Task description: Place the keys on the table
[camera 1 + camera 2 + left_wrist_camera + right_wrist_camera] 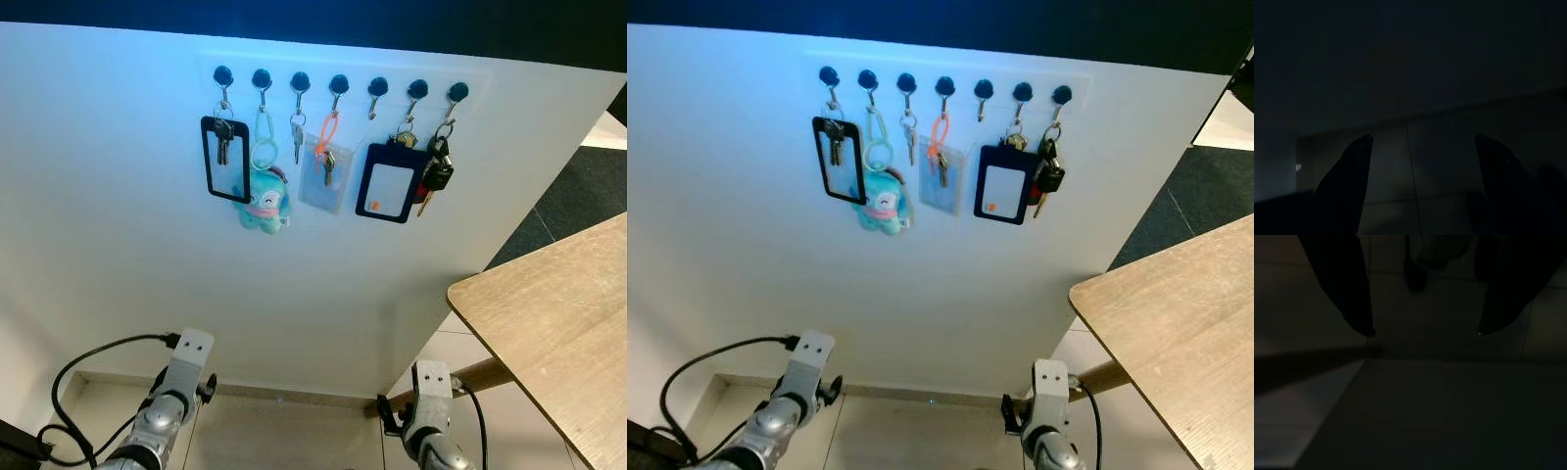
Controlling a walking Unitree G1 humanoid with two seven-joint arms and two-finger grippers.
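1. Two silver arms are seen lowest in the head views, hanging idle over the tiled floor [294, 431].
2. Along the left hand [1418, 161], two black fingers [1347, 181] are made out well apart, with nothing between them, though the wrist view is very dark.
3. Likewise, the right hand [1425, 333] is shown with its two fingers spread and nothing held; dim floor tiles seem to lie beyond them.
4. One wooden counter [558, 323] is seen at the right edge, its top bare where visible.
5. Seven black hooks [339, 83] are fixed in one row high on the white wall [118, 196].
6. Six hooks are loaded and one is bare.
7. Two black-framed card holders [225, 160] are counted, plus one clear sleeve on an orange loop [323, 171] and one teal plush charm [265, 206].
8. The keys [437, 174], a dark bunch with a black fob, are hung on the rightmost hook, well apart from both hands and above the counter's near corner.
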